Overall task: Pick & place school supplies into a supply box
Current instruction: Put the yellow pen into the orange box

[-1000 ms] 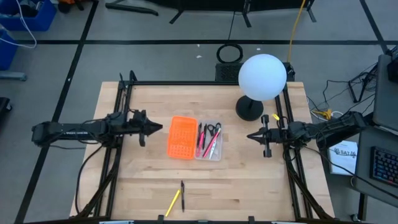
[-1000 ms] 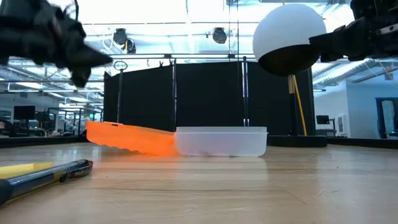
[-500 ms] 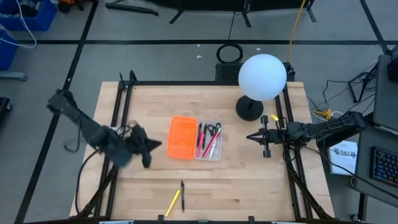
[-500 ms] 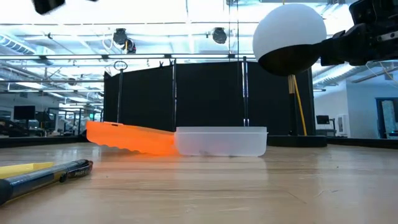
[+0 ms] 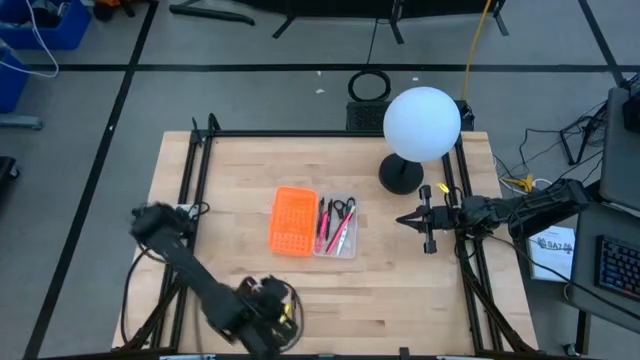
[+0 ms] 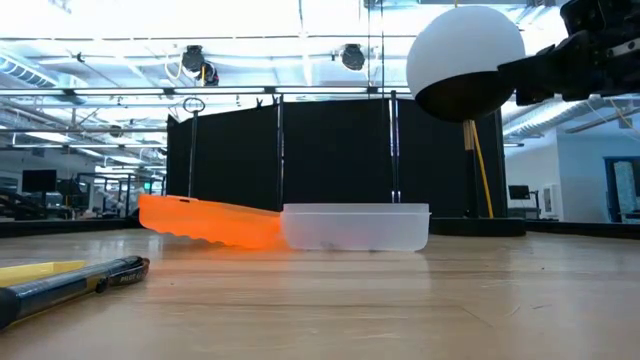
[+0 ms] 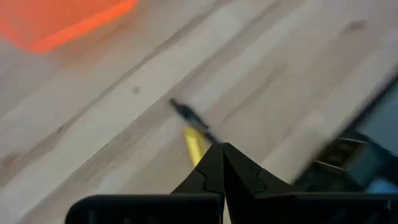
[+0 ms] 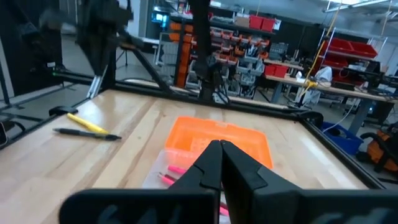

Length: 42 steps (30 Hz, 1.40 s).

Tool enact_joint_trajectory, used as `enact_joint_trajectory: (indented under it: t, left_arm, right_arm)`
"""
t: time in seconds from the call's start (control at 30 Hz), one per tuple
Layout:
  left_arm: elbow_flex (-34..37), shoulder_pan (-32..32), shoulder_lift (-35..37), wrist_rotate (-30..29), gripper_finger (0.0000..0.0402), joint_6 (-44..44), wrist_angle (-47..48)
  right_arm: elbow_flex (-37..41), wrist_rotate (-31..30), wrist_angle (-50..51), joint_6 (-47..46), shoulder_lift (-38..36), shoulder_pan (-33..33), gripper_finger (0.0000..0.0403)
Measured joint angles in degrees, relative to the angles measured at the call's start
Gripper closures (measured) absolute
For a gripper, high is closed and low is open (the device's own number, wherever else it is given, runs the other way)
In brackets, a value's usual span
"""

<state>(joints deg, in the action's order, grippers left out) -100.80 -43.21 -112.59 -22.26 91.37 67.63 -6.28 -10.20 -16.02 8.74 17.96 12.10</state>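
One clear supply box [image 5: 336,228] sits beside one orange perforated piece [image 5: 292,220]. In the box I count one pair of scissors [image 5: 343,209], one black pen [image 5: 322,216] and what looks like two pink pens [image 5: 338,237]. Loose on the table: one yellow pencil [image 8: 87,122], one black pen [image 8: 84,132]; also one white globe lamp [image 5: 421,123]

Wooden table [image 5: 400,270] with orange tray [image 5: 292,221], clear box [image 5: 337,226], lamp [image 5: 402,175], two loose pens [image 5: 285,318].

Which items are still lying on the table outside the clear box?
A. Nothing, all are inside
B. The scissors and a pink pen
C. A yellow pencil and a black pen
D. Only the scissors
C: the yellow pencil and black pen lie side by side on the table, apart from the clear box.
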Motion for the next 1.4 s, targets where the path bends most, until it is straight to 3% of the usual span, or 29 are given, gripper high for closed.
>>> enact_joint_trajectory:
  t: [0.13,0.27,0.67,0.8,0.97,1.2,1.4]
  left_arm:
    - [-6.96,1.44,-6.75,9.07,0.0385,3.05,6.39]
    - [-8.15,1.66,-9.98,14.48,0.0353,2.83,8.06]
    - [0.41,-0.96,-11.37,20.76,0.0204,5.51,-7.35]
    - [2.94,-0.97,-11.20,22.18,0.0173,7.36,-11.00]
    - [6.96,-0.97,-11.20,22.03,0.0168,7.78,-13.43]
    - [14.43,-0.97,-10.46,21.80,0.0168,7.57,-23.98]
    - [16.00,-0.72,-10.40,22.29,0.0214,9.94,-23.48]
  right_arm:
    - [0.00,0.00,-0.47,-0.08,0.00,0.00,0.0403]
    - [0.00,-0.05,-0.48,0.98,0.00,0.00,0.0403]
    - [0.00,-0.19,-1.74,6.02,0.00,0.00,0.0403]
    - [0.00,-0.20,-2.23,6.86,0.00,0.00,0.0403]
    - [0.00,-0.22,-3.01,6.98,0.02,0.00,0.0403]
    - [0.00,-0.22,-2.99,6.98,0.00,0.00,0.0403]
    - [-0.02,-0.24,-2.54,5.84,0.02,0.00,0.0403]
